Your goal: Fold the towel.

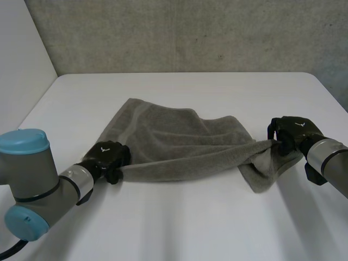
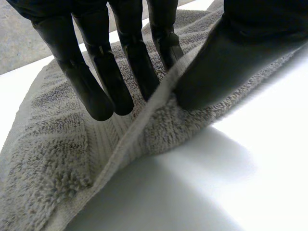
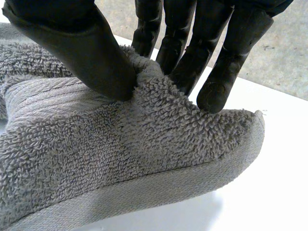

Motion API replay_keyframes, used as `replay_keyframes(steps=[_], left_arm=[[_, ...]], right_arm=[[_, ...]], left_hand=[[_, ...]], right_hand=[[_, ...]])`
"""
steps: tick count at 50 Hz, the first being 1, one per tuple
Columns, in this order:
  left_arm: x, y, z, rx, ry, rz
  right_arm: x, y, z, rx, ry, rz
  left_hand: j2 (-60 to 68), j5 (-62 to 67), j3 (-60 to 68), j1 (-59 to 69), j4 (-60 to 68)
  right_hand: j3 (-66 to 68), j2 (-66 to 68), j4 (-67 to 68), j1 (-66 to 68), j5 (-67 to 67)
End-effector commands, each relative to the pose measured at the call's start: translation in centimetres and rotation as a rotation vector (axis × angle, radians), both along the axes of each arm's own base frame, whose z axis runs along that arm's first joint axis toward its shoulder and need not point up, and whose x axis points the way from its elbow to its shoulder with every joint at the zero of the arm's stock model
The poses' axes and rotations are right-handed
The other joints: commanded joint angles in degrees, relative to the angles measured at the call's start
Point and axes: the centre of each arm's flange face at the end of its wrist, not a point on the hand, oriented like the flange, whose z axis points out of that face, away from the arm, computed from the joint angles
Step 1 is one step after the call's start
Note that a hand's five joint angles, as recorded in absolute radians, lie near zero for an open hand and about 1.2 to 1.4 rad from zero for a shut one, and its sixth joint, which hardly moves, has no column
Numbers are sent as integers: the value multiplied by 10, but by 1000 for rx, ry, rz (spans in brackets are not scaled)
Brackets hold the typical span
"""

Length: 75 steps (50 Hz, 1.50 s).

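A grey terry towel (image 1: 174,141) lies rumpled across the middle of the white table (image 1: 190,223). My left hand (image 1: 107,156) is at the towel's near left corner. There the towel's (image 2: 57,159) hemmed edge rises between the straight fingers (image 2: 91,82) and the thumb (image 2: 226,53), which pinch it. My right hand (image 1: 291,133) is at the towel's right end, which is bunched and drawn into a twist. Its thumb (image 3: 91,48) and fingers (image 3: 226,62) squeeze a ridge of the towel (image 3: 120,144) near a corner.
The table's far edge meets a grey concrete wall (image 1: 190,32). A white wall (image 1: 22,54) borders the table's left side. Bare tabletop lies in front of the towel and beyond it.
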Motion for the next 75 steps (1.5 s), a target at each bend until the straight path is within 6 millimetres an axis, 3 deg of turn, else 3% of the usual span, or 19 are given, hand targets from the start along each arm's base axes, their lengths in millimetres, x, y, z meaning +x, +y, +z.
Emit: replay_keyframes(steps=[1,7,9,10,12,20,26,32,41,46,50,52,53,55,58,60,63,69,75], left_arm=[[-2,0,8,-18,6,-5],[-3,-2,44,-92,31,5],[0,-1,95,-203,64,26],[0,-1,95,-203,64,26],[4,12,156,-338,130,34],[17,48,273,-522,348,50],[18,47,274,-412,315,66],[13,24,240,-256,261,92],[0,-22,151,-43,106,88],[-5,-52,132,-65,38,106],[-12,-71,149,-160,46,114],[-17,-86,198,-333,116,131],[-17,-86,198,-334,116,131],[-23,-92,262,-585,241,154],[-23,-89,296,-718,324,176],[-15,-74,357,-938,492,200],[-9,-63,387,-1058,585,187],[-9,-62,383,-1043,579,185],[-12,-78,333,-904,504,205]], right_arm=[[1,-2,18,-52,-3,-2],[4,6,83,-181,3,31],[5,11,103,-216,18,50],[5,11,104,-217,18,50],[7,27,148,-288,61,99],[8,68,221,-329,250,219],[7,67,237,-319,388,265],[19,53,223,-273,453,352],[61,29,144,-108,500,517],[77,-2,118,-180,554,448],[99,-35,155,-510,532,297],[109,-40,186,-677,483,240],[109,-40,186,-679,482,239],[120,-36,249,-963,293,130],[111,-28,298,-1120,88,51],[105,-16,324,-1194,0,41],[99,-10,338,-1222,-79,36],[105,-12,320,-1140,-37,68],[113,-22,277,-988,61,138]], left_hand=[[-1,-94,-7,2,1],[-1,-94,-7,2,1],[-1,-94,-7,2,1],[-1,-94,-7,2,1],[-1,-94,-7,2,1],[-1,-94,-7,2,1],[-1,-94,-7,2,1],[-1,-94,-7,2,1],[-1,-94,-7,2,1],[-1,-94,-7,2,1],[-1,-94,-7,2,1],[-1,-94,-7,2,1],[-1,-94,-7,2,1],[-1,-94,-7,2,1],[-1,-94,-7,2,1],[-1,-94,-7,2,1],[-1,-94,-7,2,1],[-1,-94,-7,2,1],[-1,-94,-7,2,1]], right_hand=[[52,48,34,50,44],[52,48,34,50,44],[52,48,34,50,44],[52,48,34,50,44],[52,48,34,50,44],[52,48,34,50,44],[52,48,34,50,44],[52,48,34,50,44],[52,48,34,50,44],[52,48,34,50,44],[52,48,34,50,44],[52,48,34,50,44],[52,48,34,50,44],[52,48,34,50,44],[52,48,34,50,44],[52,48,34,50,44],[52,48,34,50,44],[52,48,34,50,44],[52,48,34,50,44]])
